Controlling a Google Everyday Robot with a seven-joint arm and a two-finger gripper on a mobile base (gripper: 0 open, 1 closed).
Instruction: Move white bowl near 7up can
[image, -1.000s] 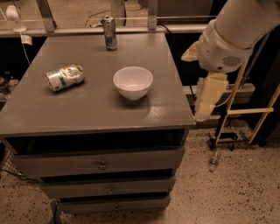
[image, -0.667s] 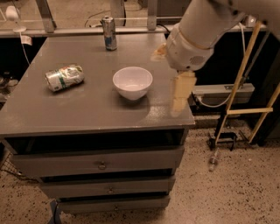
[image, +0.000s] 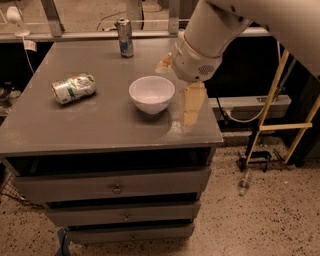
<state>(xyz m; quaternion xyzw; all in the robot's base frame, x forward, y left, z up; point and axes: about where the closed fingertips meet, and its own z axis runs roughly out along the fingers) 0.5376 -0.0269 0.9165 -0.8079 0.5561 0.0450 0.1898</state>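
Arm has swung in from off the table's right edge since a second ago; wrist now hangs over the right side of the grey cabinet top (image: 95, 127). White bowl, both cans: unmoved. Gripper (image: 177, 93) sits just beside the white bowl (image: 151, 93), at the bowl's 3 o'clock, not touching. Its two tan fingers (image: 193, 102) look spread, nothing between them: the long one points down toward the tabletop, the short one shows at about 11 o'clock from it. White bowl is upright on its foot, near the middle of the top, mouth up, empty. 7up can (image: 74, 88) lies on its side well apart from the bowl, at the bowl's 9 o'clock, long axis running roughly 8 to 2, silver end toward 8. Judgement: the bowl lies toward 9 o'clock from the jaws, and the can lies farther along the same line, so the carry runs straight toward 9. Can's print is green and white, dented; lettering not legible. A slimmer blue and silver can (image: 124, 38) stands at the bowl's 11 o'clock near the back edge; no writing readable.
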